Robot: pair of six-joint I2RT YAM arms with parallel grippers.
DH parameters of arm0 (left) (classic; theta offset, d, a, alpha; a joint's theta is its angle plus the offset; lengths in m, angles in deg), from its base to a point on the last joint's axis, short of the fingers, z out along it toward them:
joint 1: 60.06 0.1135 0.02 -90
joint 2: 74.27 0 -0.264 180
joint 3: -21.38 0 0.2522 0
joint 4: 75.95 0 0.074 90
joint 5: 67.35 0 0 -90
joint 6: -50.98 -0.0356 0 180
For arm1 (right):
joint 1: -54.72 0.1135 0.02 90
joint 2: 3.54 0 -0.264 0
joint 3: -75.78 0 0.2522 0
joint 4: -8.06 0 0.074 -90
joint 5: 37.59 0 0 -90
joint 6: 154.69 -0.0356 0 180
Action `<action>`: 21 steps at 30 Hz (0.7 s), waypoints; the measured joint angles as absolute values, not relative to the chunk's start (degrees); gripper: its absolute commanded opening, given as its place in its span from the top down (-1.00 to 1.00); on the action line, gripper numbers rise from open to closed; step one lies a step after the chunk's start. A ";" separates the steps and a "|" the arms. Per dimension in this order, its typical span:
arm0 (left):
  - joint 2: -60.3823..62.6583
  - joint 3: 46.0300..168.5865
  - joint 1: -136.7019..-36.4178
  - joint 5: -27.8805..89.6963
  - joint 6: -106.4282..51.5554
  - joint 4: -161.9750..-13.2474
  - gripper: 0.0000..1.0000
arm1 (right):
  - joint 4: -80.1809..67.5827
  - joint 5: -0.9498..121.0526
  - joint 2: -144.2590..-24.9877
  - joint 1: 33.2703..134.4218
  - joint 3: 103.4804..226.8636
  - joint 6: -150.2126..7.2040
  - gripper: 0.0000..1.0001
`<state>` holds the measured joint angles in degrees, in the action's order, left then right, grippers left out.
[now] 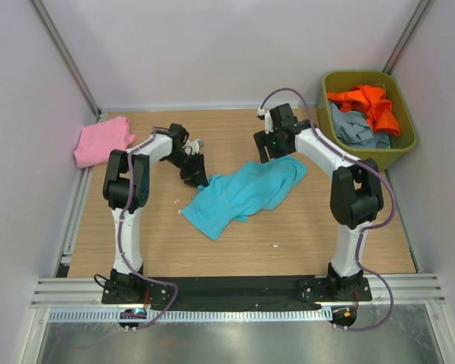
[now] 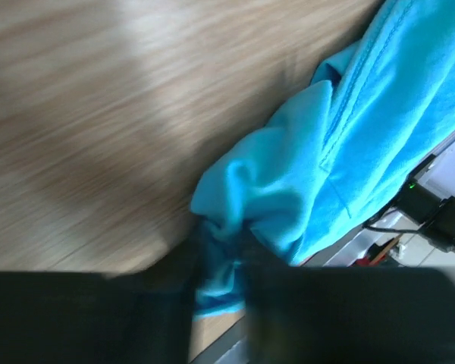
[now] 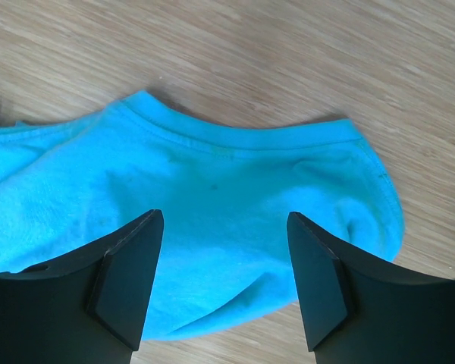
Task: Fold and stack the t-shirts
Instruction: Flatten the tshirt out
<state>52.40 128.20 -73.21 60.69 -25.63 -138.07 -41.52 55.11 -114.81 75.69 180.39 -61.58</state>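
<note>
A turquoise t-shirt (image 1: 246,193) lies crumpled in the middle of the wooden table. My left gripper (image 1: 195,176) is shut on its left corner; the left wrist view shows the cloth (image 2: 288,189) bunched between the dark fingers (image 2: 167,288). My right gripper (image 1: 277,152) hovers open over the shirt's right end, whose hem and cloth (image 3: 227,205) show between the spread fingers (image 3: 129,280). A pink t-shirt (image 1: 102,141) lies folded at the far left. An orange t-shirt (image 1: 368,102) and a grey-blue one (image 1: 356,130) lie in the bin.
An olive-green plastic bin (image 1: 406,140) stands at the back right corner. White walls close in the table at the back and both sides. A metal rail (image 1: 235,292) runs along the near edge by the arm bases.
</note>
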 measured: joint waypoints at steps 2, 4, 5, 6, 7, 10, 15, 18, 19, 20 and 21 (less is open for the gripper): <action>52.58 127.69 -74.41 60.84 -25.28 -138.03 1.00 | -41.36 55.11 -114.81 75.30 180.30 -61.75 -0.41; 52.69 127.56 -75.15 60.78 -25.34 -138.23 1.00 | -41.04 55.11 -114.81 74.82 179.88 -61.86 -0.40; 52.69 127.56 -75.22 60.73 -25.37 -138.25 1.00 | -40.69 55.13 -114.78 74.60 179.07 -61.95 -0.40; 52.69 127.58 -75.15 60.64 -25.41 -138.27 1.00 | -40.66 55.22 -114.76 74.47 178.29 -62.10 -0.40; 52.69 127.60 -74.96 60.56 -25.45 -138.29 1.00 | -40.66 55.61 -114.76 74.29 177.28 -62.38 -0.39; 52.67 127.95 -74.15 59.88 -25.67 -138.69 1.00 | -41.10 56.62 -114.76 73.94 173.98 -63.37 -0.39; 51.33 128.37 -72.92 57.67 -26.70 -139.04 1.00 | -41.43 57.78 -114.94 73.61 170.38 -64.88 -0.34; 48.58 127.89 -72.60 56.49 -27.53 -139.10 1.00 | -41.10 58.39 -115.75 73.33 170.79 -65.47 0.01; 47.33 127.69 -72.55 56.14 -27.73 -139.10 1.00 | -41.10 58.63 -116.36 73.29 171.21 -65.71 0.56; 46.46 127.60 -72.53 55.92 -27.81 -139.12 1.00 | -41.28 58.76 -117.12 73.24 171.95 -65.97 0.85; 45.28 127.58 -72.51 55.55 -28.10 -139.17 1.00 | -41.23 59.00 -118.43 73.22 173.15 -66.08 0.98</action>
<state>45.28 127.58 -72.51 55.55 -28.10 -139.17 -41.23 59.00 -118.43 73.22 173.15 -66.08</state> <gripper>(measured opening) 0.025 0.204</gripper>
